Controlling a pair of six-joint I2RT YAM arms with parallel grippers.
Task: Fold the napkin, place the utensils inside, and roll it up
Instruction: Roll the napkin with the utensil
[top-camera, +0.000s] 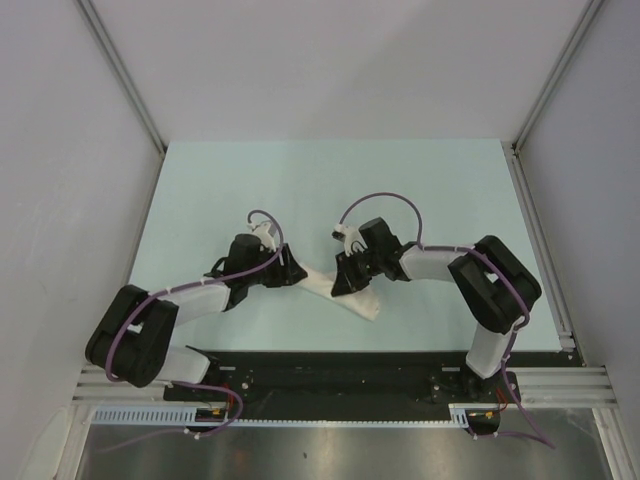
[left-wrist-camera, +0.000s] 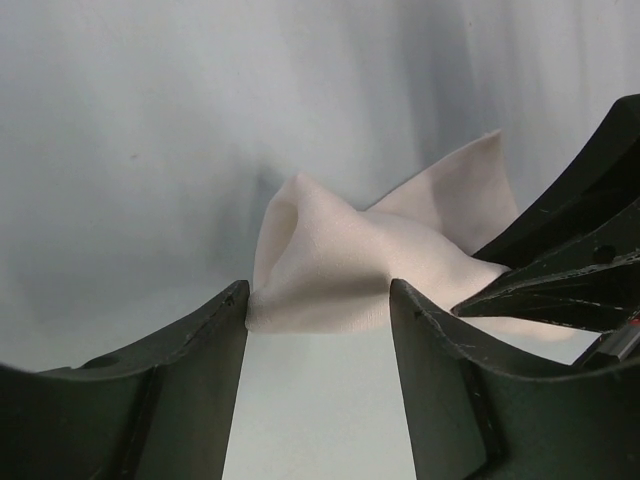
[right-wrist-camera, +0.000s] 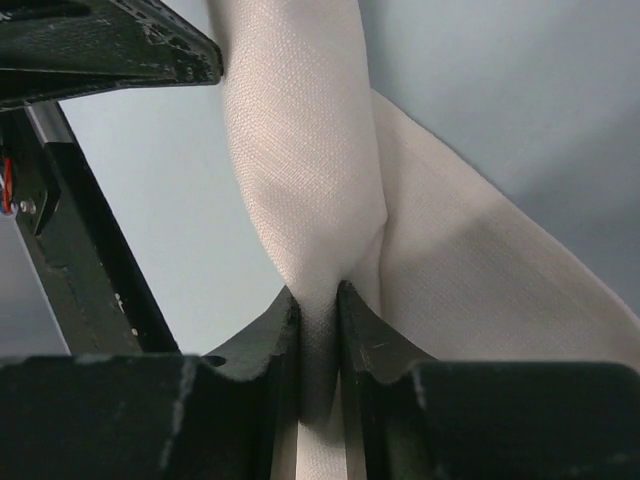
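The cream-white napkin (top-camera: 358, 301) lies bunched and twisted on the table between my two grippers. My right gripper (top-camera: 345, 283) is shut on a pinched fold of it (right-wrist-camera: 300, 150); the cloth runs up out of the closed jaws (right-wrist-camera: 318, 300). My left gripper (top-camera: 298, 274) is open, its fingertips (left-wrist-camera: 318, 300) set wide either side of the napkin's near end (left-wrist-camera: 340, 250). The right gripper's dark fingers (left-wrist-camera: 560, 280) show at the right of the left wrist view. The orange-brown spoon is out of view.
The pale blue-green table top (top-camera: 330, 190) is bounded by grey walls and metal rails (top-camera: 540, 230) at left and right. A black base bar (top-camera: 340, 370) runs along the near edge by the arm mounts.
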